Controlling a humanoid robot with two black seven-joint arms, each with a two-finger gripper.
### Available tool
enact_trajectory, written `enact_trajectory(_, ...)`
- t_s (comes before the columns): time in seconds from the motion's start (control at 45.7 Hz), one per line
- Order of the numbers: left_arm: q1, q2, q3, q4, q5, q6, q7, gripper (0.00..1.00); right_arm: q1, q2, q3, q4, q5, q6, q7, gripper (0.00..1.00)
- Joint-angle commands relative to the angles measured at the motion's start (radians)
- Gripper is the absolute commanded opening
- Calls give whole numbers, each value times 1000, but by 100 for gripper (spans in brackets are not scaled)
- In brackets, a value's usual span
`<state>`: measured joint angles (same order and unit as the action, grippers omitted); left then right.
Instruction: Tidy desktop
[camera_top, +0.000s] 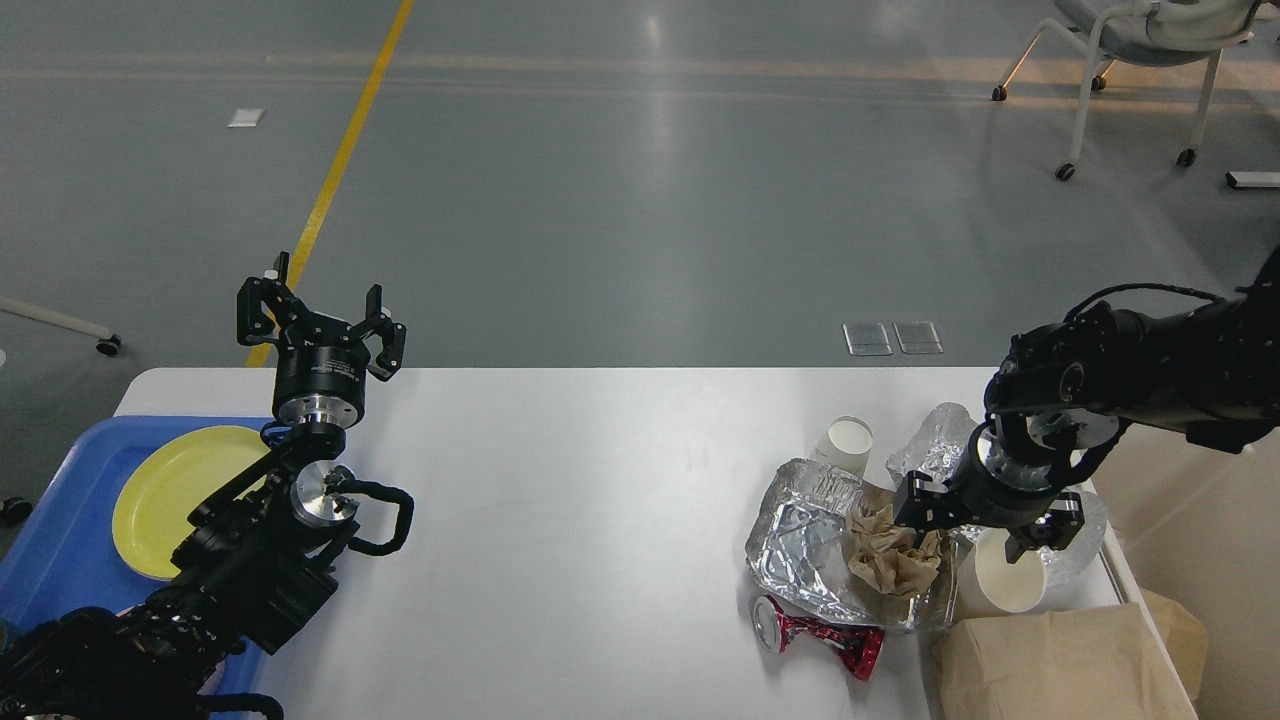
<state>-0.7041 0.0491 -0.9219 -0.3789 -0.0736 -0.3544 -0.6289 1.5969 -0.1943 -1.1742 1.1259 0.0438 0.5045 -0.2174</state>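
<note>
The white desktop (580, 520) fills the lower view. At its right lies a litter pile: a foil tray (800, 540) holding crumpled brown paper (890, 560), a sheet of clear bubble wrap, a white paper cup (848, 443), a tipped white cup (1000, 585) and a crushed red can (822, 636). My right gripper (985, 530) is open, pointing down, its fingers straddling the gap between the brown paper and the tipped cup. My left gripper (320, 325) is open and empty, raised above the table's far left edge.
A blue tray (60, 540) with a yellow plate (170, 490) sits at the left. A cream bin (1200, 520) stands at the right. A brown paper bag (1050, 665) lies at the front right corner. A chair stands far back right.
</note>
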Motion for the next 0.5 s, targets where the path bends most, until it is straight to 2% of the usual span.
enact_trajectory(0.0, 0, 0, 0, 0, 0, 0, 0, 100, -35, -1, -1, -1, -2, -38, 0, 83)
enact_trajectory(0.066, 0, 0, 0, 0, 0, 0, 0, 100, -49, -4, -1, -3, -4, -40, 0, 72)
enact_trajectory(0.131, 0, 0, 0, 0, 0, 0, 0, 100, -58, -5, -1, -5, -5, -44, 0, 55)
enact_trajectory(0.306, 0, 0, 0, 0, 0, 0, 0, 100, -77, -17, 1, -5, -12, -66, 1, 24)
enact_trajectory(0.394, 0, 0, 0, 0, 0, 0, 0, 100, -81, -17, 2, -5, -12, -70, 3, 2)
enact_trajectory(0.481, 0, 0, 0, 0, 0, 0, 0, 100, -87, -17, 4, -5, -12, -102, 3, 0)
